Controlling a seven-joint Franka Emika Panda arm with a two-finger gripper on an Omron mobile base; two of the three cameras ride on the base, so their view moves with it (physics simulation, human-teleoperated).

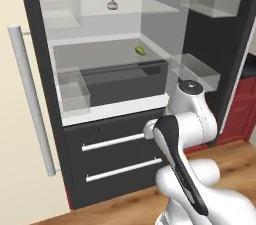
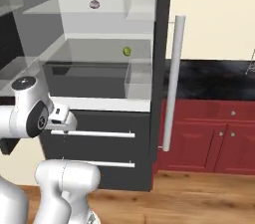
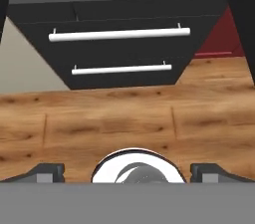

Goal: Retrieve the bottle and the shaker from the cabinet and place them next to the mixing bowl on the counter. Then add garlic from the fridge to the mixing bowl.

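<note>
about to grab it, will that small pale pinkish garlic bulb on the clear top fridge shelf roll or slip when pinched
The small pale pinkish garlic bulb looks rounded, so a nudge would probably roll it. The clear fridge shelf looks smooth, so it may slide. Its size suggests it is light.

Bright, even rendered light, faint soft shadows, slightly soft low-resolution edges.

The arm (image 1: 187, 169) has glossy white rounded shells. A black strip runs along one link, with dark grey caps on its joints. Its finger tips (image 3: 47, 172) are small and dark
</note>
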